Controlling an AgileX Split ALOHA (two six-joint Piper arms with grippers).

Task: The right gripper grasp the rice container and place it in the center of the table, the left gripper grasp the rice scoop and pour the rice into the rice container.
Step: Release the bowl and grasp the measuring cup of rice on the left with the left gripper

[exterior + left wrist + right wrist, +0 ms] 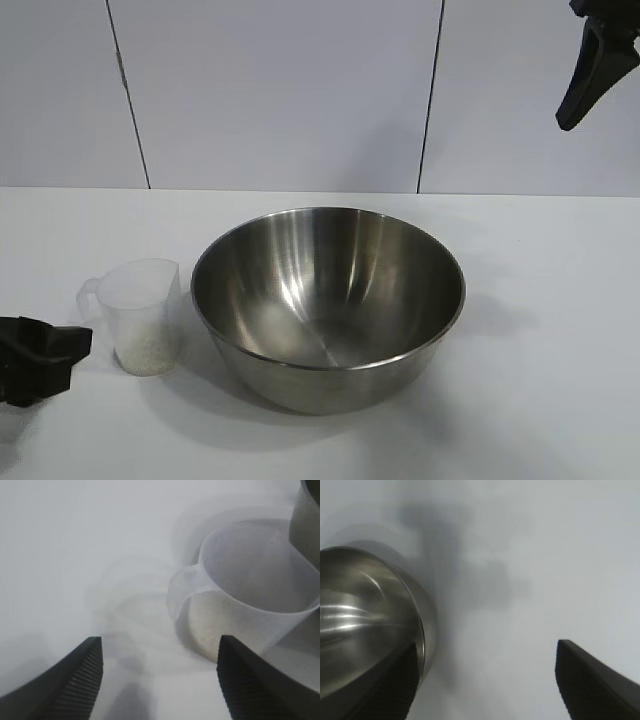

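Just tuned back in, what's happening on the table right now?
The rice container sits mid-table with nothing in it. The rice scoop stands upright just beside it, its rice still inside. The left gripper is open near the table, lined up on the scoop's handle side but not touching it. The right gripper is open and empty, raised beside the bowl. No pouring yet.
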